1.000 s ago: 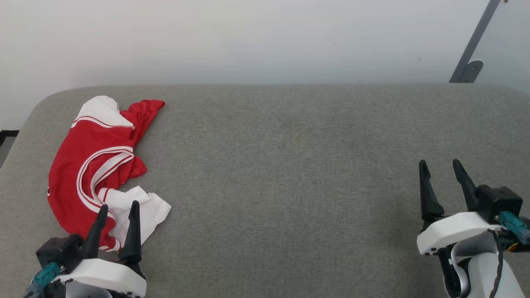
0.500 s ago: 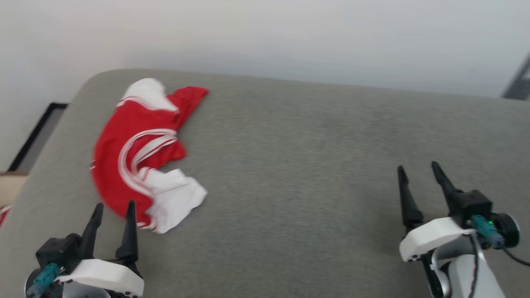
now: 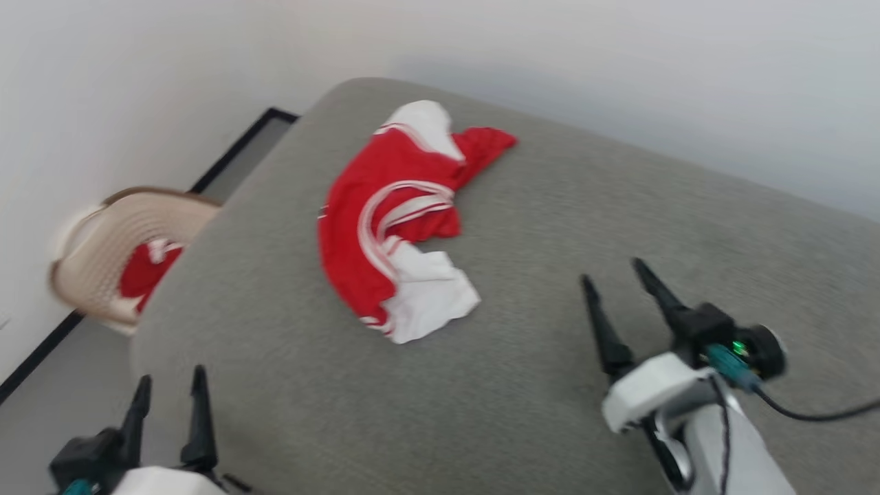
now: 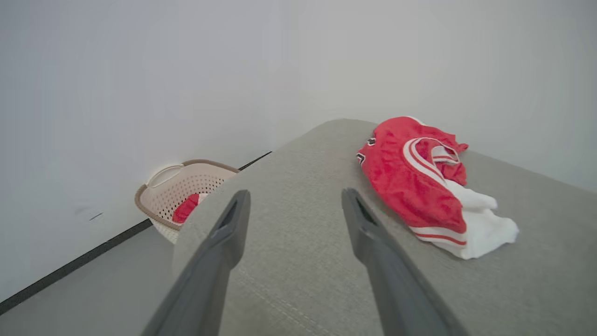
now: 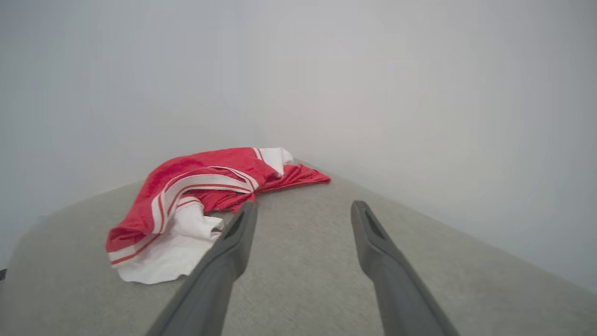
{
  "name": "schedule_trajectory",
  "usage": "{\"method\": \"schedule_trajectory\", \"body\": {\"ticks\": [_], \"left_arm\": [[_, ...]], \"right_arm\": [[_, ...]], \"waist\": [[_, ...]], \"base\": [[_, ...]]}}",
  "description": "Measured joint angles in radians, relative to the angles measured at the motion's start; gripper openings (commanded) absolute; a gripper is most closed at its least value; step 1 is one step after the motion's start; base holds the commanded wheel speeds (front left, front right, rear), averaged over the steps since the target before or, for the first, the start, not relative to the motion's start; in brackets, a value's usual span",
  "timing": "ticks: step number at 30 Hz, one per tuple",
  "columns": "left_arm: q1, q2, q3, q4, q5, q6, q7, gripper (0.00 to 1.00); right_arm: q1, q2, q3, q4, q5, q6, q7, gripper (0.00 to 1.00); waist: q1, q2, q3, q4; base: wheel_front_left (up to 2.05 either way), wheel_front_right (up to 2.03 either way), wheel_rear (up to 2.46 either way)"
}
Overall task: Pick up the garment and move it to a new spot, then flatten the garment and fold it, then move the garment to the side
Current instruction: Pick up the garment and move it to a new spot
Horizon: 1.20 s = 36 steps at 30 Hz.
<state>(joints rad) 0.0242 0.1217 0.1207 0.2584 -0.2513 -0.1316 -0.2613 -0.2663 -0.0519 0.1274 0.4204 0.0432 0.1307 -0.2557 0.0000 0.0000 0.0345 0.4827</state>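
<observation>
The garment (image 3: 392,220), a crumpled red jersey with white sleeves and striped trim, lies near the far left corner of the grey padded table (image 3: 550,227). My left gripper (image 3: 172,386) is open at the lower left, over the table's left edge, well short of the garment. My right gripper (image 3: 613,269) is open at the lower right, apart from the garment. In the left wrist view the garment (image 4: 419,182) lies right of the open left gripper (image 4: 295,196). In the right wrist view the garment (image 5: 196,196) lies left of the open right gripper (image 5: 303,206).
A beige perforated laundry basket (image 3: 113,240) holding red cloth stands on the floor left of the table, against the white wall; it also shows in the left wrist view as the basket (image 4: 179,186). A black baseboard line (image 3: 234,148) runs along the floor.
The head camera has swung left, so the garment now sits near the picture's centre and the basket has come into view. Both grippers stay open; the garment lies as before.
</observation>
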Motion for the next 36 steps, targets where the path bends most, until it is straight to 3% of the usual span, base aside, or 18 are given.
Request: {"method": "schedule_trajectory", "body": {"ticks": [7, 11, 14, 22, 26, 32, 36], "left_arm": [[0.051, -0.043, 0.062, -0.057, 0.000, 0.000, 0.000, 1.00], [0.057, -0.051, 0.056, -0.061, 0.004, 0.000, 0.000, 1.00], [0.043, -0.030, -0.003, -0.044, 0.006, 0.000, 0.000, 1.00], [-0.164, 0.143, -0.201, 0.010, -0.054, 0.000, 0.000, 1.00], [-0.308, 0.285, -0.344, 0.114, -0.129, 0.000, 0.009, 1.00], [-0.523, 0.493, -0.527, 0.220, -0.315, 0.000, 0.094, 1.00], [-0.626, 0.591, -0.665, 0.256, -0.453, 0.000, 0.166, 1.00]], "right_arm": [[-0.078, 0.003, 0.117, 0.065, 0.052, 0.000, -0.003, 1.00], [-0.097, 0.002, 0.125, 0.090, 0.062, 0.000, -0.005, 1.00], [-0.090, 0.003, 0.094, 0.092, 0.062, 0.000, -0.005, 1.00], [-0.057, 0.005, 0.045, 0.042, 0.026, 0.000, -0.006, 1.00], [-0.070, 0.001, 0.036, 0.022, 0.017, 0.000, -0.006, 1.00], [-0.104, 0.001, 0.033, -0.027, 0.030, 0.000, -0.006, 1.00], [-0.108, 0.001, 0.033, -0.053, 0.045, 0.000, -0.006, 1.00]], "waist": [[0.0000, 0.0000, 0.017, 0.046], [0.0000, 0.0000, 0.018, 0.043], [0.0000, 0.0000, 0.015, 0.033], [0.0000, 0.0000, 0.041, -0.049], [0.0000, 0.0000, 0.096, -0.124], [0.0000, 0.0000, 0.191, -0.253], [0.0000, 0.0000, 0.246, -0.337]], "base": [[0.00, 0.00, 0.00], [0.00, 0.00, 0.00], [0.00, 0.00, 0.00], [0.00, 0.00, 0.00], [0.00, 0.00, 0.00], [0.00, 0.00, 0.00], [0.00, 0.00, 0.00]]}}
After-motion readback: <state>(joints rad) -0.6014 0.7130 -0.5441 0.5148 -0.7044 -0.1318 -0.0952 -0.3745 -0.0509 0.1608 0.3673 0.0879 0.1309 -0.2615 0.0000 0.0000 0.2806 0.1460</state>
